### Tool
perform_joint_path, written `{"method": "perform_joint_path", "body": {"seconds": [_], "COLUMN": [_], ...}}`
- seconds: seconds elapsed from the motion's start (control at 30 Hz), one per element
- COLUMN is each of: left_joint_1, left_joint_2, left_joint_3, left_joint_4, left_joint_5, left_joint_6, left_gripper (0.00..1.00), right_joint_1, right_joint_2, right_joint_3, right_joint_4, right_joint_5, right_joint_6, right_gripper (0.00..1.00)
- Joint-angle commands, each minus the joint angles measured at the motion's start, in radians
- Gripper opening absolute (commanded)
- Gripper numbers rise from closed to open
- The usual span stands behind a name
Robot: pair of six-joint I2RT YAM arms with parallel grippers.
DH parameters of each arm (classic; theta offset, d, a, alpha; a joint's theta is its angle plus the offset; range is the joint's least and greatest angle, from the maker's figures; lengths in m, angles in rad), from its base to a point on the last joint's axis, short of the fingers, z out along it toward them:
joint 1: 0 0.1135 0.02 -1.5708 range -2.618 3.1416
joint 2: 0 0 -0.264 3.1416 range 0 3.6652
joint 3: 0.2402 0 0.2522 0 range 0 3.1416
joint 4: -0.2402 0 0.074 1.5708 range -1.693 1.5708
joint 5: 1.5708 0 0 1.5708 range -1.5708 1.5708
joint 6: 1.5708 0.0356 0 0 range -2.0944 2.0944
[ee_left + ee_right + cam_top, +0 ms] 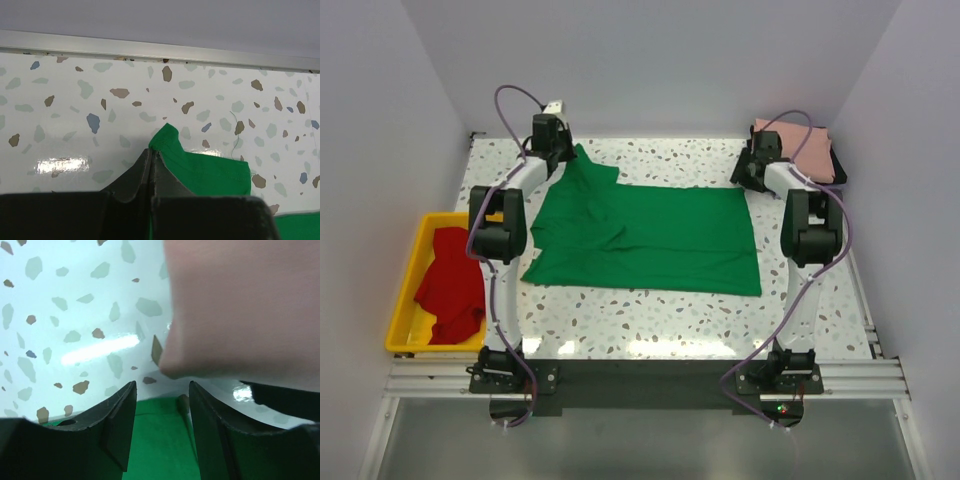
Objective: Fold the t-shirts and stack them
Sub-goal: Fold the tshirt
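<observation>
The bright green t-shirt point(650, 240) lies across the middle of the top view on the glossy, speckled terrazzo table point(650, 320). Most of it is a flat, near-rectangular sheet of soft matte cloth. Its upper left corner is drawn up into a creased peak. There the left gripper point(552, 140) has its black fingers pressed together on that corner. In the left wrist view, the green hem point(200, 170) rises to a point right at the closed tips point(151, 152).

The right gripper point(757, 165) sits at the upper right of the top view, by the shirt's far corner. Its two wedge-shaped black jaws point(161, 390) stand apart with nothing between them, and green cloth is visible below.

Just beside it, a folded salmon pink t-shirt point(805, 148) shows a rounded, blurred fold edge point(240, 305).

At the left edge, a crumpled red t-shirt point(450, 285) lies in a shiny yellow plastic tray point(405, 290).
</observation>
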Motion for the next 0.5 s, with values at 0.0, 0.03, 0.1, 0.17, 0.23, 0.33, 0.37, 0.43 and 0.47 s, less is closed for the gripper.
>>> {"method": "perform_joint_path", "body": {"seconds": [0.0,0.03,0.1,0.17,0.23,0.33,0.37,0.43,0.47], "left_joint_1": [0.018,0.019,0.019,0.021,0.021,0.021,0.021,0.022,0.021], "left_joint_2": [-0.053,-0.054,-0.054,-0.054,-0.057,-0.057,-0.056,-0.06,-0.062], "left_joint_3": [-0.005,-0.006,-0.006,-0.008,-0.006,-0.008,-0.008,-0.009,-0.011], "left_joint_4": [0.059,0.06,0.06,0.062,0.062,0.063,0.063,0.065,0.065], "left_joint_5": [0.019,0.02,0.02,0.024,0.027,0.03,0.03,0.031,0.033], "left_joint_6": [-0.017,-0.017,-0.019,-0.021,-0.022,-0.025,-0.025,-0.027,-0.028], "left_gripper": [0.0,0.0,0.0,0.0,0.0,0.0,0.0,0.0,0.0], "right_joint_1": [0.025,0.025,0.024,0.025,0.024,0.025,0.025,0.025,0.025], "right_joint_2": [-0.005,-0.005,0.001,0.004,0.004,0.003,0.0,-0.004,-0.004], "right_joint_3": [-0.005,-0.003,0.001,0.009,0.01,0.01,0.006,0.001,0.003], "right_joint_4": [-0.033,-0.036,-0.051,-0.069,-0.076,-0.096,-0.096,-0.102,-0.114], "right_joint_5": [0.016,0.024,0.045,0.062,0.07,0.091,0.09,0.1,0.108], "right_joint_6": [0.013,0.014,0.014,0.016,0.016,0.016,0.014,0.017,0.02], "right_gripper": [0.49,0.49,0.48,0.45,0.45,0.41,0.4,0.39,0.37]}}
